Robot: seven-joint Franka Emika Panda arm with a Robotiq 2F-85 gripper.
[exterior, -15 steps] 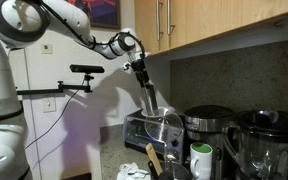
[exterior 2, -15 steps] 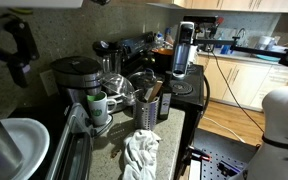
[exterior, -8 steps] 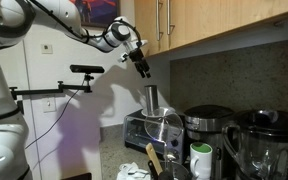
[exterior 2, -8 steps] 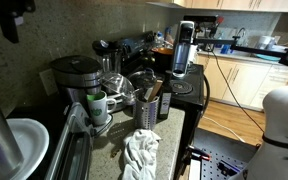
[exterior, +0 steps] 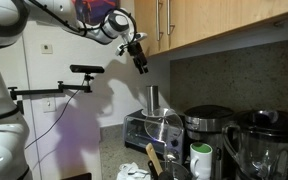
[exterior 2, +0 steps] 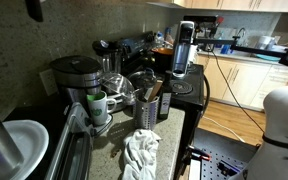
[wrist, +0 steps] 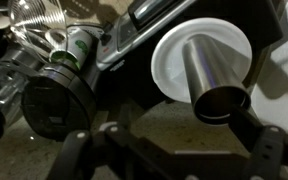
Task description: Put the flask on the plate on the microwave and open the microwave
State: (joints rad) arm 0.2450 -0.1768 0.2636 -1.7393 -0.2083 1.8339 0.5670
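The steel flask stands upright on the white plate on top of the small silver microwave. The flask also shows in an exterior view and, from above, in the wrist view. The microwave door looks shut. My gripper hangs well above the flask, just under the wall cabinets, open and empty. In the wrist view its dark fingers frame the bottom edge, spread apart with nothing between them.
A round black cooker, a black blender and a white mug with a green inside stand next to the microwave. Wooden cabinets hang close overhead. A crumpled cloth and a utensil holder sit on the counter.
My gripper has let go of the flask and risen up and sideways away from it. The flask stays standing on the plate.
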